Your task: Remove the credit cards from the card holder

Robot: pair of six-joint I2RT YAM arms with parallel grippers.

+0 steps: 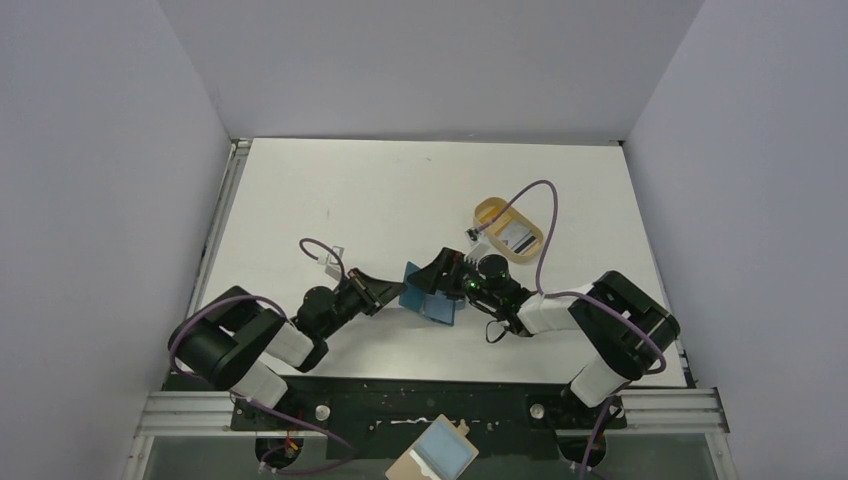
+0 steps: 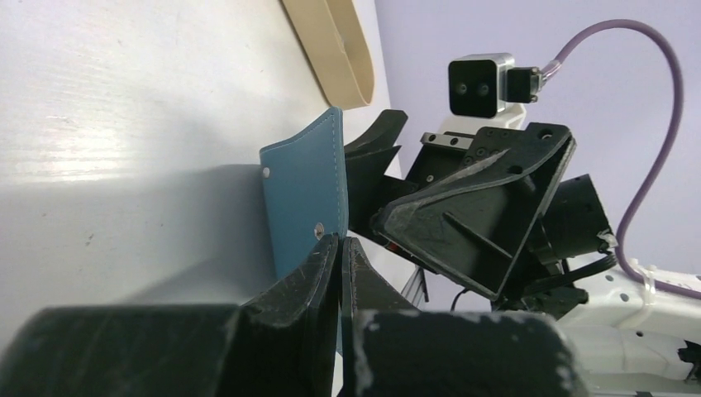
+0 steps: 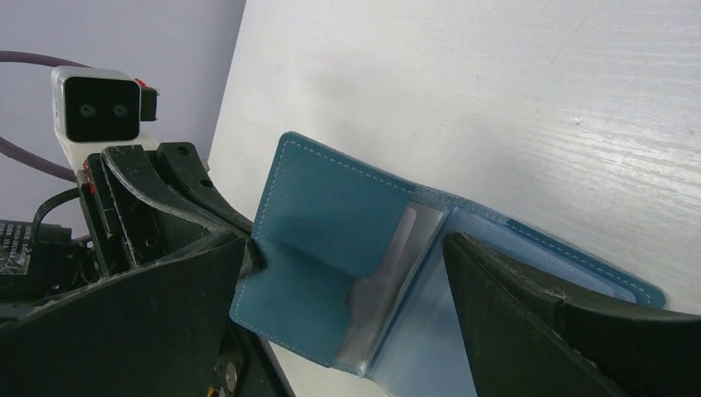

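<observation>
The teal-blue card holder (image 1: 425,290) is held open above the white table between both grippers. My left gripper (image 1: 392,291) is shut on the edge of its left flap (image 2: 306,194), its fingers (image 2: 318,273) pressed together on the leather. My right gripper (image 1: 452,282) is open, its fingers (image 3: 529,322) spread on either side of the open card holder (image 3: 326,223). A pale grey card (image 3: 388,277) sits in the inner pocket by the fold. Another credit card (image 1: 517,238), white with a dark stripe, lies in the tan oval tray (image 1: 490,212).
The tan oval tray stands behind and to the right of the card holder, and its rim shows in the left wrist view (image 2: 335,50). A tan board with a light-blue rectangle (image 1: 440,455) lies below the table's near edge. Purple cables loop over both arms.
</observation>
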